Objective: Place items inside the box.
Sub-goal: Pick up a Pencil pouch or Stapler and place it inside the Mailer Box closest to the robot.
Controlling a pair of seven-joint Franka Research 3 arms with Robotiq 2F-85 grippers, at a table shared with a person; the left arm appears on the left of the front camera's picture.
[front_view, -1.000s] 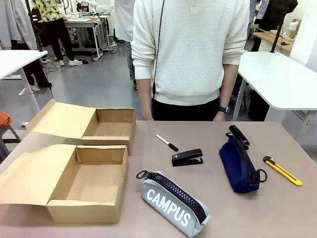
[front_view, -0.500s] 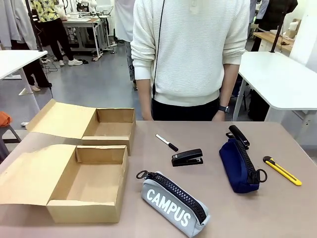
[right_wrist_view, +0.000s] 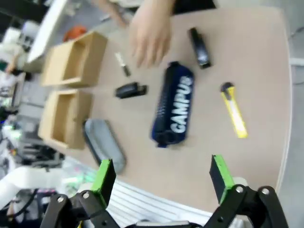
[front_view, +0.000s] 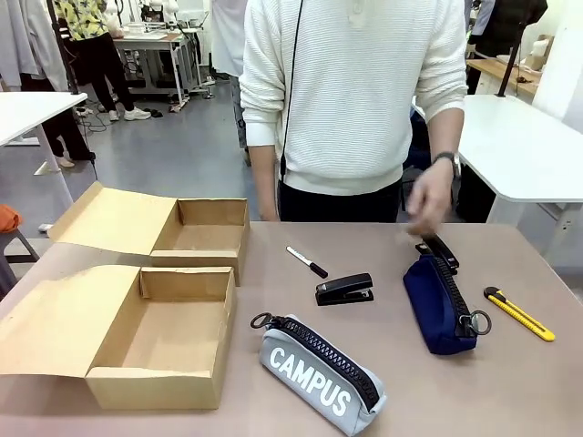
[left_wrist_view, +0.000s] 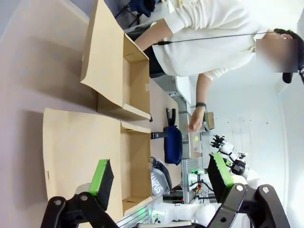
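Two open cardboard boxes sit at the table's left, one near point(front_view: 173, 337) and one far point(front_view: 202, 228), both with nothing in them. A grey "CAMPUS" case point(front_view: 319, 371) lies at the front middle. Behind it are a black stapler point(front_view: 344, 289) and a thin marker point(front_view: 307, 261). The navy pouch point(front_view: 437, 305) lies to the right, with the yellow knife point(front_view: 519, 314) beyond it. The person's blurred hand point(front_view: 428, 196) hovers above the pouch's far end. My left gripper point(left_wrist_view: 160, 175) is open over the boxes' side. High above the pouch point(right_wrist_view: 173, 107), my right gripper point(right_wrist_view: 161, 179) is open.
A second black stapler-like object point(front_view: 437, 248) lies just behind the pouch. The person in a white sweater point(front_view: 351, 91) stands at the far edge. Both box lids point(front_view: 55, 319) fold out to the left. Bare tabletop point(front_view: 510, 391) lies at the front right.
The person's hand has risen from behind the table's far edge and now moves above the navy pouch. The items and boxes have not moved.
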